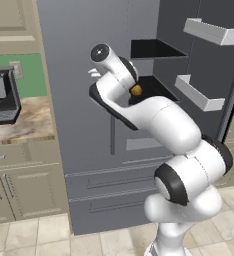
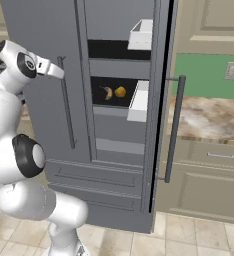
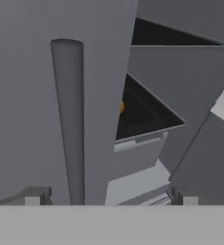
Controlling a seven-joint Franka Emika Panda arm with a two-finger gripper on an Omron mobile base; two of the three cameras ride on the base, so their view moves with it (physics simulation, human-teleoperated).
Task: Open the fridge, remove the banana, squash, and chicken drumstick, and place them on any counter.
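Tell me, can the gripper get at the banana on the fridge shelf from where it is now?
Probably, after shifting sideways. The right door stands open, and the banana lies exposed beside the squash. But the open gripper faces the fridge's closed left door and handle, with the shelf opening off to one side.

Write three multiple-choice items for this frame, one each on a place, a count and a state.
1. Where does the banana lie?
A. On the counter
B. On a dark shelf inside the fridge, beside the squash
C. In a white door bin

2. How many of the fridge's upper doors are swung open?
A. None
B. One
C. Two

3. How does the tool stand?
A. Shut on the banana
B. Shut on the door handle
C. Open, holding nothing

Answers: 1 B, the right base view shows both yellow items side by side on the shelf. 2 B, the right door stands out while the left stays flat. 3 C, the hand view shows the fingertips far apart with nothing between them.
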